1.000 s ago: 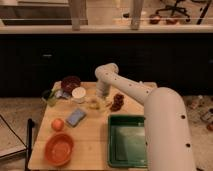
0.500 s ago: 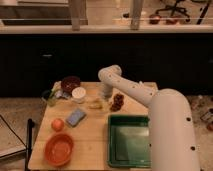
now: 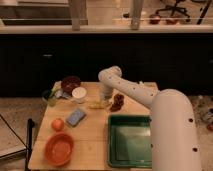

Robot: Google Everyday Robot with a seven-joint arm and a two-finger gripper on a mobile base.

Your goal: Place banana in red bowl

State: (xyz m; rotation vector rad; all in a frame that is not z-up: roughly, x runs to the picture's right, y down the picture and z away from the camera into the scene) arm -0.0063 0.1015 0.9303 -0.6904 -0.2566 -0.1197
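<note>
The banana (image 3: 97,105) is small, slim and yellow, lying on the wooden table (image 3: 95,132) near its middle back. My gripper (image 3: 105,99) hangs down from the white arm (image 3: 135,92) right over the banana's right end. The red bowl (image 3: 59,148) is wide, shallow and orange-red, standing empty at the table's front left corner, well apart from the banana and the gripper.
A green tray (image 3: 131,141) lies at the front right. A blue sponge (image 3: 76,117) and a round orange fruit (image 3: 58,124) lie left of centre. A dark maroon bowl (image 3: 70,83), a white cup (image 3: 79,94) and a dark reddish item (image 3: 118,102) stand at the back.
The arm has shifted a little to the right and lowered toward the banana. The banana and the other objects have not moved.
</note>
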